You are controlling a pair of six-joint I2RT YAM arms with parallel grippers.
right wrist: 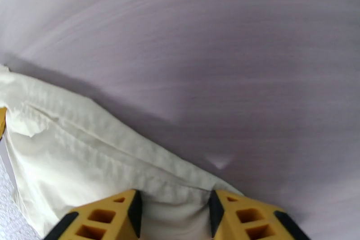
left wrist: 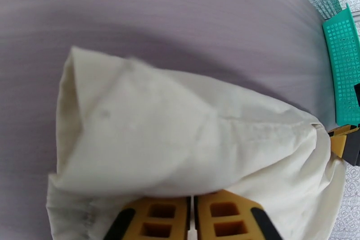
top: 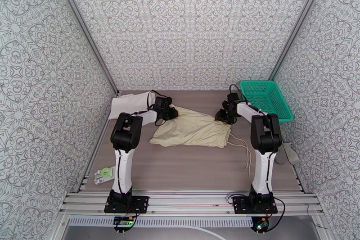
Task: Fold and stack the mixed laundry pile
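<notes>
Yellow-fingered, the left tool is pinched almost together on a corner of the beige garment. The right tool stands apart, with waistband cloth loose between its fingers. The garment's long axis runs from one tool to the other across the worktop, so each arm has an end. Both arms reach forward, wrists tipped down. The white T-shirt lies just outside the left tool.

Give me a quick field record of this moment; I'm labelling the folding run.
beige garment: mid-table, stretched between both grippers
white T-shirt: lying flat at the far-left corner, behind the left arm
teal basket: far right of the table, beside the right arm
left gripper: pinched shut on the garment's edge
right gripper: jaws apart, the garment's other end between them
</notes>
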